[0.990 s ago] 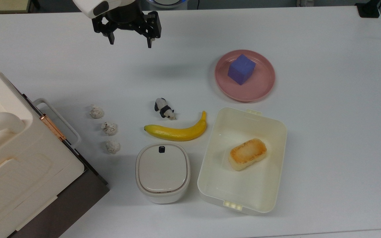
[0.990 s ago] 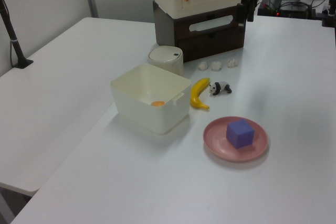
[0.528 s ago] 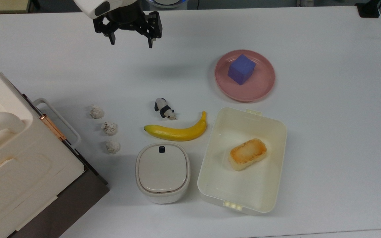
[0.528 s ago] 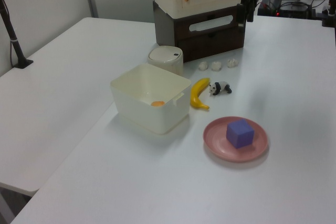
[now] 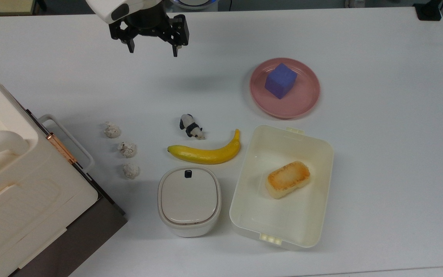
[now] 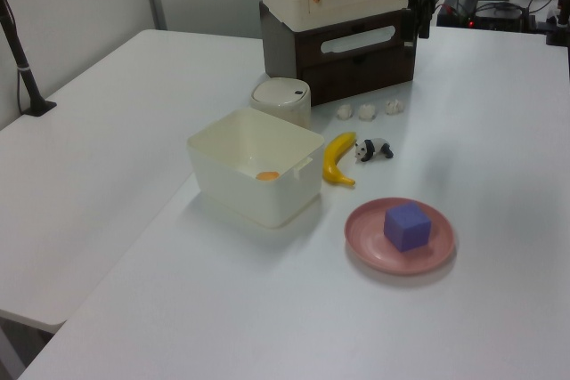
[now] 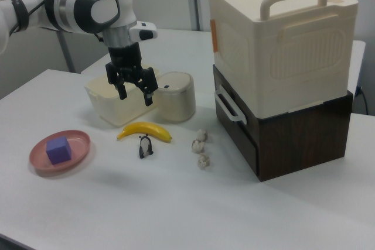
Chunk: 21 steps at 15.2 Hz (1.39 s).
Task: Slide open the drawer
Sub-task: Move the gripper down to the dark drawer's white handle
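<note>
The drawer [image 7: 235, 122] has a dark brown front and a white loop handle [image 7: 228, 105]. It sits shut, flush in the brown base under the cream cabinet [image 7: 281, 39]. In the top view its handle [image 5: 67, 141] juts out at the left edge. The left view shows the drawer front [image 6: 361, 55] facing the table. My gripper [image 5: 152, 52] hangs open and empty above the table's far edge, well away from the handle. In the right view the gripper [image 7: 136, 96] appears in front of the white tub, left of the drawer.
Three crumpled white lumps [image 5: 127, 149] lie just in front of the handle. Further out are a panda figure [image 5: 191, 126], a banana [image 5: 206, 153], a lidded white pot [image 5: 189, 200], a white tub [image 5: 313, 154] holding bread [image 5: 287, 179], and a pink plate [image 5: 306, 100] with a purple cube [image 5: 280, 80].
The gripper has crept a few pixels toward the top view's right and bottom, staying open. Nothing on the table has moved.
</note>
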Each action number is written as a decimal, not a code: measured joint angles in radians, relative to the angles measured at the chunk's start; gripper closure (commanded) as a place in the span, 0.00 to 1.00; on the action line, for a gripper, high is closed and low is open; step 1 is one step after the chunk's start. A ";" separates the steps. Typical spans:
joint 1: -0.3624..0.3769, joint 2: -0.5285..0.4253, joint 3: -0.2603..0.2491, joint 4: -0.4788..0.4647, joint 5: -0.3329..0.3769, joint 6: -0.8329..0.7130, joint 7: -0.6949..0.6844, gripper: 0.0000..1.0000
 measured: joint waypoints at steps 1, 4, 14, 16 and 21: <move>0.000 0.001 0.000 0.000 -0.019 0.003 0.000 0.00; 0.002 0.012 0.000 0.000 -0.081 0.039 -0.041 0.00; 0.002 0.087 -0.087 -0.002 -0.251 0.330 -0.266 0.00; 0.002 0.115 -0.093 -0.004 -0.285 0.380 -0.279 0.03; 0.002 0.226 -0.108 -0.004 -0.339 0.550 -0.309 0.07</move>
